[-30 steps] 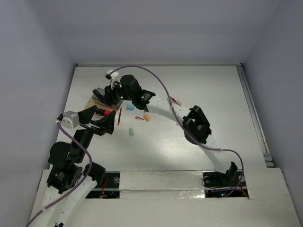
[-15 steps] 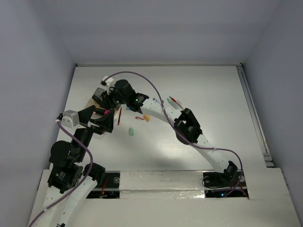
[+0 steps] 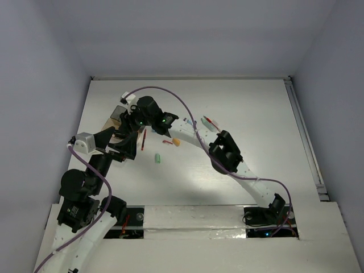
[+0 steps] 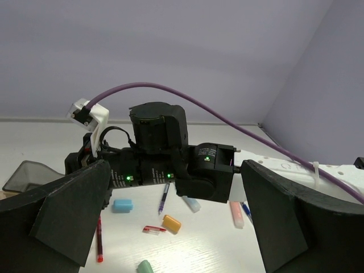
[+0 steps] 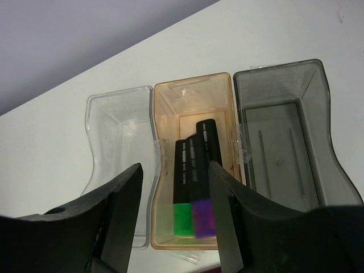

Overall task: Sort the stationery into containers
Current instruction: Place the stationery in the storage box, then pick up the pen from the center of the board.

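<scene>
Two black markers with green and purple ends (image 5: 183, 170) are seen lying in the tan see-through box (image 5: 193, 94), and the left pincer (image 4: 175, 170) and right pincer (image 5: 174, 170) are spread apart.

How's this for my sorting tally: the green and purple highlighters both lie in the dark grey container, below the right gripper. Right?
Not quite. The green highlighter and purple highlighter lie in the tan container, the middle one, not the dark grey container beside it, below the right gripper. The right wrist view shows it.
</scene>
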Controlling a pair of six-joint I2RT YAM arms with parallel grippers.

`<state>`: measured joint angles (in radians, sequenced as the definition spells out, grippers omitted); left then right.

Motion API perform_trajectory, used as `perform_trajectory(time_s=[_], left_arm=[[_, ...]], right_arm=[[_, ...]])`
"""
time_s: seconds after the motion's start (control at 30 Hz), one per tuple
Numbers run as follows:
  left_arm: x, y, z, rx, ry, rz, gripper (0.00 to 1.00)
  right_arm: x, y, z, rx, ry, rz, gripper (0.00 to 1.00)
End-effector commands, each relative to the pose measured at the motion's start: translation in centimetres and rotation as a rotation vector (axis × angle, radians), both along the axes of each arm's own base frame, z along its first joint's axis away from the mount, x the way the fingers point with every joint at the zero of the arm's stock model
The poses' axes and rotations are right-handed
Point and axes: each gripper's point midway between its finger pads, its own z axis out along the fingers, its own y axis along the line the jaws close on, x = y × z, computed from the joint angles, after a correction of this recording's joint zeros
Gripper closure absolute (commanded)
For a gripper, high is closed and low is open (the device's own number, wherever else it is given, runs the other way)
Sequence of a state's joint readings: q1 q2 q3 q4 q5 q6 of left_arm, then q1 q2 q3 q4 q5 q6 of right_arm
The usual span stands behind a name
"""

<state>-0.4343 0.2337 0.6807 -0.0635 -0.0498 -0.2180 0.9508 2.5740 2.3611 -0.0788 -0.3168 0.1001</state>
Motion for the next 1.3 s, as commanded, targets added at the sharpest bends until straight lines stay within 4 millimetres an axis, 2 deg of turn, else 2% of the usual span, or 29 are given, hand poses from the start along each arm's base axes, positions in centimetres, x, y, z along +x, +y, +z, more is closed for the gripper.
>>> perform_trajectory(time_s=[0.0, 0.13, 0.23, 0.3, 0.33, 0.37, 0.4, 0.43, 0.5, 0.53, 0.63, 0.7, 0.73, 0.77, 0.83, 0.87, 0.9, 0.93, 1.0, 1.03, 1.17, 1.23, 1.27], left_arm=[[-0.1, -0.1, 1.7, -0.010, -0.049, -0.005, 0.01], [0.0, -0.1, 1.7, -0.009, -0.047, -0.004, 0.01], [0.1, -0.1, 1.6, -0.008, -0.043, -0.003, 0.01], [0.1, -0.1, 1.5, -0.007, -0.040, -0.003, 0.01], [0.1, -0.1, 1.5, -0.009, -0.038, -0.003, 0.01], [0.1, -0.1, 1.4, -0.009, -0.038, -0.003, 0.01], [0.2, -0.1, 1.4, -0.007, -0.038, -0.003, 0.01], [0.1, -0.1, 1.4, -0.009, -0.038, -0.003, 0.01], [0.2, -0.2, 1.4, -0.008, -0.035, -0.007, 0.02], [0.3, -0.2, 1.3, -0.007, -0.032, -0.007, 0.02], [0.4, -0.3, 1.2, -0.007, -0.025, -0.009, 0.02], [0.6, -0.5, 0.9, -0.001, -0.015, -0.011, 0.02], [0.6, -0.5, 0.9, -0.002, -0.013, -0.011, 0.02], [0.8, -0.6, 0.8, -0.001, -0.007, -0.011, 0.02], [1.0, -0.4, 0.6, 0.002, 0.001, -0.002, 0.02], [1.1, -0.5, 0.5, 0.003, 0.005, -0.003, 0.02], [1.2, -0.5, 0.4, 0.004, 0.010, -0.001, 0.02], [1.3, -0.5, 0.3, 0.004, 0.016, 0.001, 0.02], [1.9, -0.7, -0.3, 0.013, 0.044, 0.004, 0.02], [2.5, -0.7, -0.9, 0.021, 0.070, 0.019, 0.02], [3.9, -1.0, -2.4, 0.044, 0.143, 0.030, 0.02], [4.2, -1.1, -2.8, 0.051, 0.162, 0.025, 0.02], [4.6, -1.0, -3.2, 0.057, 0.176, 0.033, 0.02]], right_arm=[[-0.3, 0.6, 3.9, 0.065, -0.062, 0.011, 0.44], [0.1, 0.2, 5.2, 0.076, -0.081, -0.017, 0.45], [0.1, -1.0, 6.8, 0.102, -0.089, -0.070, 0.53], [0.3, -2.9, 7.8, 0.113, -0.096, -0.152, 0.58], [0.7, -3.8, 8.0, 0.109, -0.102, -0.200, 0.65], [0.6, -4.5, 8.2, 0.107, -0.105, -0.219, 0.66], [0.4, -5.5, 10.3, 0.130, -0.125, -0.243, 0.66], [0.3, -6.6, 8.1, 0.080, -0.108, -0.267, 0.70], [0.8, -8.7, 7.8, 0.049, -0.121, -0.356, 0.71], [0.4, -10.2, 7.5, 0.022, -0.115, -0.387, 0.72], [0.6, -13.4, 6.3, -0.023, -0.070, -0.425, 0.73], [0.5, -16.3, 4.9, -0.070, -0.005, -0.450, 0.73], [-0.2, -16.8, 4.2, -0.092, 0.013, -0.437, 0.72], [0.0, -18.1, 4.4, -0.109, 0.015, -0.467, 0.71], [-0.8, -20.3, 2.0, -0.209, 0.045, -0.506, 0.70], [-0.5, -21.7, 2.2, -0.225, 0.041, -0.548, 0.70], [-1.2, -22.8, 0.7, -0.267, 0.073, -0.569, 0.69], [-0.1, -24.7, 0.3, -0.278, 0.093, -0.620, 0.69], [0.6, -27.1, -0.4, -0.280, 0.146, -0.674, 0.67], [1.4, -29.4, -1.6, -0.309, 0.177, -0.720, 0.65], [2.9, -32.3, -3.0, -0.356, 0.233, -0.767, 0.57], [3.3, -32.7, -4.3, -0.419, 0.231, -0.781, 0.55], [3.7, -32.5, -4.0, -0.417, 0.227, -0.783, 0.54]])
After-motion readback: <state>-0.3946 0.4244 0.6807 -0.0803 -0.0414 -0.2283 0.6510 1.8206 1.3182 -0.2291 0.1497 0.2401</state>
